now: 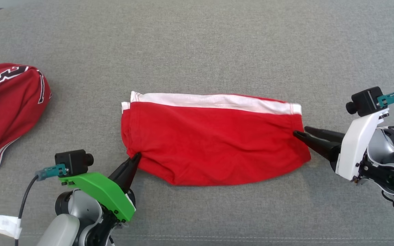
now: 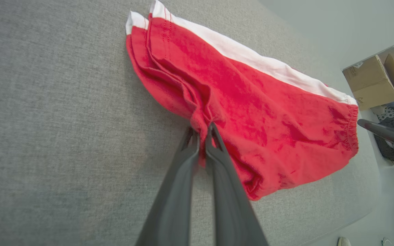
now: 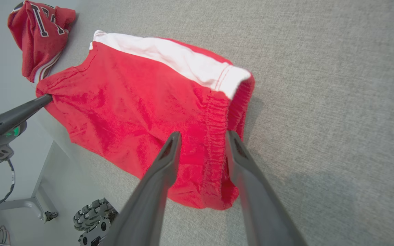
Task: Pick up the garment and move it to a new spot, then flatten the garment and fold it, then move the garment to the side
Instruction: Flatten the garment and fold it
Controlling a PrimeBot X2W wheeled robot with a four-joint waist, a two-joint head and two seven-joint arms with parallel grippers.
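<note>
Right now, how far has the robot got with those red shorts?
The red shorts lie spread on the grey surface, seemingly doubled over. In hand: the left gripper is shut on their left edge, the right gripper open at the waistband end. Left: any further fold and moving them aside.

Colours: shorts (image 1: 214, 147) bright red, white band along upper edge. Jersey (image 1: 9, 112), left of frame: darker red, black-and-white lettering, white hem stripes. Fabric surface (image 1: 217, 41): plain grey weave. Left gripper (image 1: 136, 158) bracket green; right gripper (image 1: 301, 131) bracket white.
</note>
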